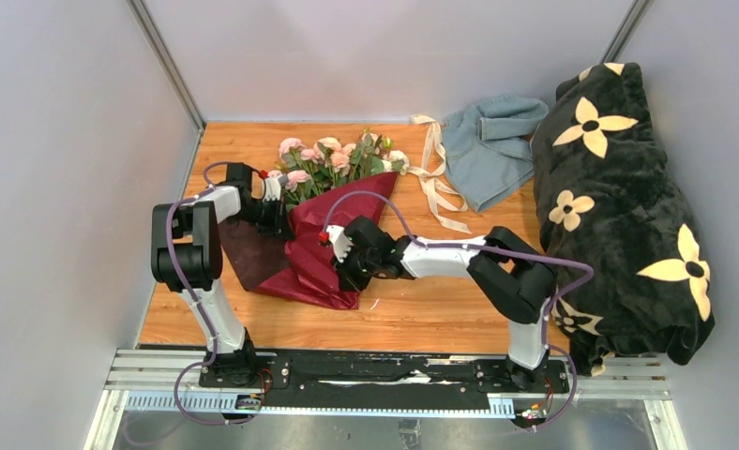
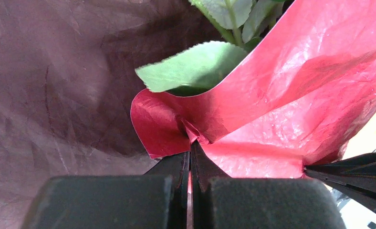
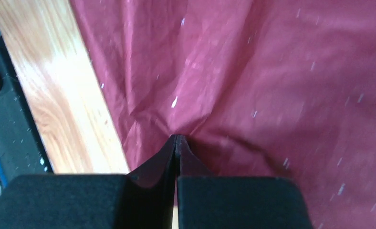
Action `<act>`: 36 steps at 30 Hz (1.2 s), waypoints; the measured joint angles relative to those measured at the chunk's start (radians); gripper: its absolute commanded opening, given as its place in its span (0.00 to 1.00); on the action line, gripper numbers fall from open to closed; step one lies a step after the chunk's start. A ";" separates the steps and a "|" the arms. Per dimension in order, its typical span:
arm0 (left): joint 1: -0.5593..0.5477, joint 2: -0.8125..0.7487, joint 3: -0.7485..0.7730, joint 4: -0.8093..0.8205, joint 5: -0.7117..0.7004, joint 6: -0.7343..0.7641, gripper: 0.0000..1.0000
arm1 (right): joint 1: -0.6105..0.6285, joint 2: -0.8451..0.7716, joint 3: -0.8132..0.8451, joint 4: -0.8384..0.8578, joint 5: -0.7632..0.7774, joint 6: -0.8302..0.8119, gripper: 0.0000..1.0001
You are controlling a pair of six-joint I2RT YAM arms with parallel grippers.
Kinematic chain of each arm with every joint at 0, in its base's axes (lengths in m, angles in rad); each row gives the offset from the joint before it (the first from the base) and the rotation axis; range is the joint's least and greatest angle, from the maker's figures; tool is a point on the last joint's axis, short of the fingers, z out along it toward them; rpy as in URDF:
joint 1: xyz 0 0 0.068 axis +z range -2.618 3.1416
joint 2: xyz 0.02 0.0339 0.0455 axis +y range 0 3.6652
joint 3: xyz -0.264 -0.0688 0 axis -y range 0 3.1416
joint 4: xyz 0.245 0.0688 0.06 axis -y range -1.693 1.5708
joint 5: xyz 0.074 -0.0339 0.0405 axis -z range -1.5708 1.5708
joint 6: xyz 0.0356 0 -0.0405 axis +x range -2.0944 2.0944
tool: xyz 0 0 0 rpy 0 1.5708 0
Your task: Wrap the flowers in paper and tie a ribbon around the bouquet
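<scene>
The flowers [image 1: 333,157], pale pink roses with green leaves, lie at the back of the table with their stems inside the dark red paper [image 1: 314,262]. The paper is folded over them into a rough cone. My left gripper [image 1: 279,217] is at the paper's upper left edge. In the left wrist view it [image 2: 191,149] is shut on a puckered fold of paper [image 2: 272,109], under a green leaf [image 2: 195,67]. My right gripper [image 1: 342,262] is at the paper's front right edge. It [image 3: 176,138] is shut, pinching a crease of paper [image 3: 253,86]. The cream ribbon [image 1: 436,178] lies loose to the right of the blooms.
A grey-blue cloth [image 1: 488,150] lies at the back right beside the ribbon. A big black blanket with cream flower shapes [image 1: 619,206] fills the right side. Grey walls close in the wooden table [image 1: 422,314] on three sides.
</scene>
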 measured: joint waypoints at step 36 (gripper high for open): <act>-0.069 -0.058 -0.015 -0.045 -0.120 0.135 0.00 | -0.474 0.035 0.073 -0.034 0.064 0.180 0.16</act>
